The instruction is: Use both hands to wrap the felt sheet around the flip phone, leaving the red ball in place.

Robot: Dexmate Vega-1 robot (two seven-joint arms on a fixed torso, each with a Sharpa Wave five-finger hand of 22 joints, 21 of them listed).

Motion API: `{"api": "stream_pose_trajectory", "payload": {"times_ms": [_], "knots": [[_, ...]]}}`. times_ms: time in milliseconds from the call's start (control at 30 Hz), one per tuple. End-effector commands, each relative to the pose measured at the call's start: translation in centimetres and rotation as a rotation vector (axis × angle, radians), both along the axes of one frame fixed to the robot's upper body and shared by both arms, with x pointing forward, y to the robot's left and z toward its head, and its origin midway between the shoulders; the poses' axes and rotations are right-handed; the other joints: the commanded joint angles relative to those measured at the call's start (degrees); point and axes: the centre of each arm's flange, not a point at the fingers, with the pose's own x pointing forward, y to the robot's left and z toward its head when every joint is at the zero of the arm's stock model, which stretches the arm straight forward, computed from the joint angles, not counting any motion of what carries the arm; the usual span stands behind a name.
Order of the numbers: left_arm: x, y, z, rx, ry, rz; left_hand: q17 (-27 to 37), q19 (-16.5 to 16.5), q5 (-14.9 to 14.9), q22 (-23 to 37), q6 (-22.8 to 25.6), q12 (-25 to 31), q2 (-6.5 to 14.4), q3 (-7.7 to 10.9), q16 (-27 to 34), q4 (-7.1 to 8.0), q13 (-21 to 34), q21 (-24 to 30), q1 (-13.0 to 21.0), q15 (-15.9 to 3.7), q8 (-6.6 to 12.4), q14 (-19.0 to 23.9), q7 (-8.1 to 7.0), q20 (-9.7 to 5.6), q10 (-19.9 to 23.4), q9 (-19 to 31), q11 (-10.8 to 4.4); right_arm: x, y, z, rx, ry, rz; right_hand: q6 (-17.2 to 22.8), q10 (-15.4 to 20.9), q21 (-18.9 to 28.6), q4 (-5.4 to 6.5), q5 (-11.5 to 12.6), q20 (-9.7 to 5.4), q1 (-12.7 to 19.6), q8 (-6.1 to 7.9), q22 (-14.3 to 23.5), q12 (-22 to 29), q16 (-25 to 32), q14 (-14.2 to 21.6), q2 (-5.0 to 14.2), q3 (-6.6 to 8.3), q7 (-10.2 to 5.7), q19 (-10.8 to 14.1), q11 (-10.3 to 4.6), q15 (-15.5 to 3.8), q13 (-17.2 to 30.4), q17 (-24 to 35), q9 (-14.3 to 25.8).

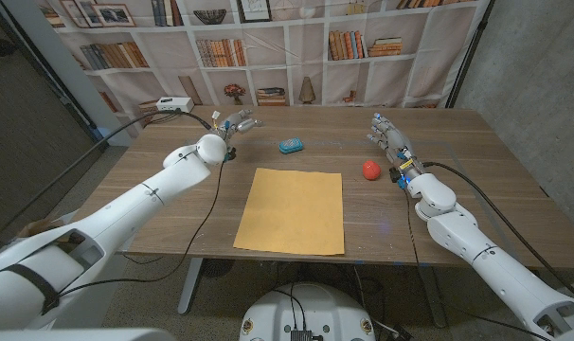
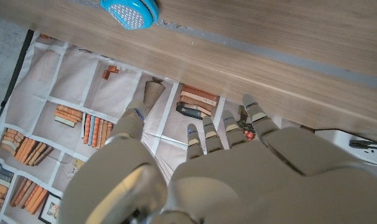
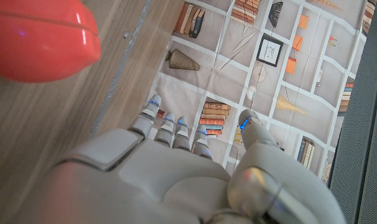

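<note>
Felt sheet (image 1: 291,211), mustard yellow, flat and unfolded on wooden worktop (image 1: 154,180), near front edge, roughly centred between both arms. Flip phone (image 1: 290,146), turquoise with dotted white panel, closed, on bare wood just beyond sheet's far edge, not touching it; seen again in left wrist view (image 2: 130,12). Red ball (image 1: 370,170) to the right of sheet, apart from it, close beside right hand; large and near in right wrist view (image 3: 39,38), seam line across its surface.

Left hand (image 1: 235,123) near worktop's far left portion, left of phone, holding nothing; fingers (image 2: 204,137) extended and slightly apart in left wrist view. Right hand (image 1: 389,138) beyond ball toward far edge, holding nothing; fingers (image 3: 167,127) extended side by side, thumb set apart.

White box (image 1: 172,105) at far left corner of worktop, contents not discernible. Bookshelf-print backdrop (image 1: 268,47) behind. No legible writing or labels anywhere.
</note>
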Motion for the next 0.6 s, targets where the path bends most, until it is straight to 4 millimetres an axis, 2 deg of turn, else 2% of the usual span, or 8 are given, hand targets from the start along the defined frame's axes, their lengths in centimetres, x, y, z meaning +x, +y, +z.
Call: {"api": "stream_pose_trajectory", "payload": {"times_ms": [33, 433, 600], "knots": [[1.2, -3.2, 3.8, 0.187, 0.033, 0.040, 0.2, 0.0, 0.1, 0.1, -0.3, 0.0, -0.7, -0.34, 0.0, 0.05, 0.1, -0.1, 0.9, -0.03, 0.02, 0.0, -0.53, 0.43, -0.5, 0.3, -0.39, -0.3, -1.0, -0.8, 0.026, -0.019, -0.001, 0.3, 0.5, 0.4, -0.14, 0.0, 0.19, 0.1, -0.15, 0.2, 0.4, 0.3, 0.0, -0.27, -0.35, -0.04, 0.2, -0.08, 0.56, 0.1, 0.3, 0.1], [2.2, -6.6, 5.7, 0.374, 0.119, 0.028, 0.5, 0.4, 1.0, 0.2, 1.7, 0.3, -6.1, -3.19, 0.3, 0.58, 0.4, -0.2, 2.2, -0.50, 0.55, 1.2, 0.42, 0.33, 0.2, 0.4, 0.83, -0.3, -2.0, -1.2, 0.053, -0.025, -0.010, 0.6, 0.9, 0.5, 0.02, 0.0, 0.22, -0.2, -0.30, 0.2, 0.5, 0.5, 0.2, -0.29, -0.62, -0.04, 0.2, 0.07, 0.76, 0.1, 0.4, 0.1], [2.3, -8.1, 6.3, 0.470, 0.167, 0.030, 0.5, 0.5, 1.4, 0.2, 1.9, 0.4, -6.9, -3.75, 0.4, 0.59, 0.5, -0.3, 2.9, -0.35, 0.55, 1.4, 0.48, 0.69, 0.1, 0.5, 1.23, -0.2, -2.2, -1.4, 0.052, -0.031, -0.006, 0.7, 1.2, 0.5, 0.11, 0.0, 0.22, -0.3, -0.37, 0.2, 0.5, 0.5, 0.2, -0.27, -0.74, -0.01, 0.3, 0.20, 0.77, 0.1, 0.4, 0.1]]}}
